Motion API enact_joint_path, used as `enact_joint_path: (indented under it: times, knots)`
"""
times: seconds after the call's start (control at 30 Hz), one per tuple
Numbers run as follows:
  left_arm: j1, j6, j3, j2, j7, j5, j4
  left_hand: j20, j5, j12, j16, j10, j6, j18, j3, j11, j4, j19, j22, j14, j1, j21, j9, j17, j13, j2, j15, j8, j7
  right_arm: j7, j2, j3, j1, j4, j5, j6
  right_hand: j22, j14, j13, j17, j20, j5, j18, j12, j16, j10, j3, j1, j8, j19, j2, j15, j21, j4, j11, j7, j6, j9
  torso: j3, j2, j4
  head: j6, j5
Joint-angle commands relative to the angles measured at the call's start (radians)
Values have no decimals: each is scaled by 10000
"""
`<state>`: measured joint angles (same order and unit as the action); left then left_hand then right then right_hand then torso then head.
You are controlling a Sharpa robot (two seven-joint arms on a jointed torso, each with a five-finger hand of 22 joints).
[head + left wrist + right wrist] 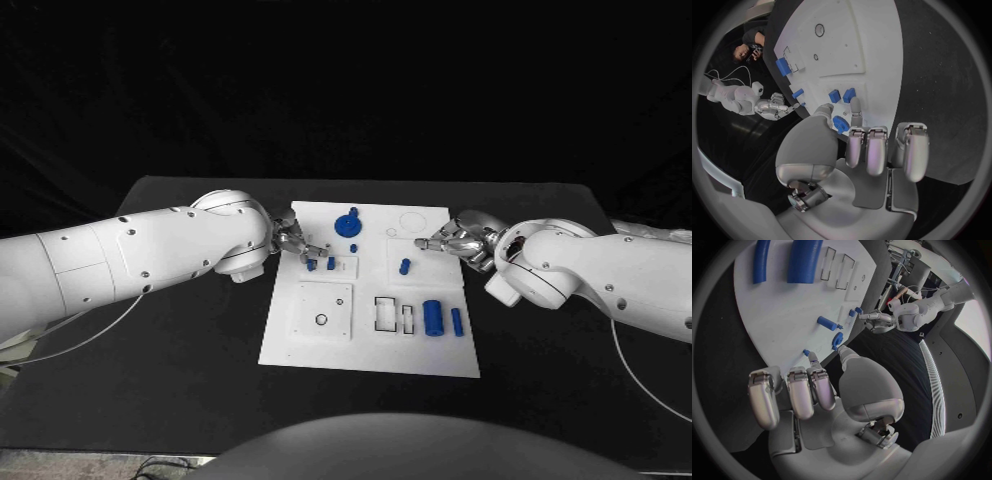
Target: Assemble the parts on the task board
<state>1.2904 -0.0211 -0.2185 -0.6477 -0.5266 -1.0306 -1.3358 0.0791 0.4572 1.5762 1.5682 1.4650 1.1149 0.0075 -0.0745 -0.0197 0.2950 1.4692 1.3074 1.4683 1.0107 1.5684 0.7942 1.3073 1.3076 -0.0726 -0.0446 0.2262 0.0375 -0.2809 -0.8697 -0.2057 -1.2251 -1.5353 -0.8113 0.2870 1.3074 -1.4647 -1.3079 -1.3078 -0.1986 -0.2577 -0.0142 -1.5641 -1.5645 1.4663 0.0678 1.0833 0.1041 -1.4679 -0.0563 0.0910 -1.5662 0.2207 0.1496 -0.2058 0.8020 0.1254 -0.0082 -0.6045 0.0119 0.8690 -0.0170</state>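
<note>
Head view: task board (368,345) lies at centre of the surface. Left hand (293,243), at its ten o'clock edge, is shut but empty; right hand (450,240), at two o'clock, holds nothing, nearly shut. Tilted insertion could jam a part or nudge neighbouring blue pegs (320,264).

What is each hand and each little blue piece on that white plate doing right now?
Left hand: shut but empty over the board.
Right hand: fingertips at the task board edge; grasp unclear.
Round blue part: on the board.
Two blue cylinders: lying flat, side by side.
</note>
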Motion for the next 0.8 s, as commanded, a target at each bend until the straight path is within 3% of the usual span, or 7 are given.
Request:
enact_joint_path:
  times: [0.03,0.3,0.53,0.8]
  knots:
    - [13,-21,10,12,-193,-151,-3,4,-452,-54,26,1058,46,-75,-63,50,10,1016,2634,1025,-148,24,41,2635,2632,15,-15,53,23,58,18,-1,7,4,-89,-139,2634,-1061,-2629,-2630,-82,-56,142,-67,-63,1045,-82,7,36,-1029,-95,78,-46,6,63,-193,-48,12,2,10,-4,0,7]
    - [38,633,21,65,-604,-306,35,4,-814,-54,26,1058,117,-75,-49,32,8,1016,2634,1025,-207,24,105,2635,2632,75,-15,137,0,55,47,-1,8,23,-89,-134,2634,-1061,-2629,-2630,-82,-56,142,-67,-63,1045,-82,7,36,-1029,-95,78,-46,6,63,-193,-48,12,0,5,-6,-10,12]
    - [42,911,23,81,-652,-332,99,-1,-926,-54,26,1058,216,-75,31,-17,-8,1016,2634,1025,-25,24,155,2635,2632,138,-26,210,-56,49,49,-1,9,25,-89,-133,2634,-1061,-2629,-2630,-82,-56,142,-67,-63,1045,-82,7,36,-1029,-95,78,-46,6,63,-193,-48,12,0,0,-4,-24,5]
    - [44,875,24,98,-547,-338,156,-21,-506,-54,26,1058,195,-75,260,-94,-22,1016,2634,1025,724,24,180,2635,2632,286,-50,201,-133,47,54,-1,9,20,-89,-140,2634,-1061,-2629,-2630,-82,-56,142,-67,-63,1045,-82,7,36,-1029,-95,78,-46,6,63,-193,-48,12,-3,-1,-5,-6,20]
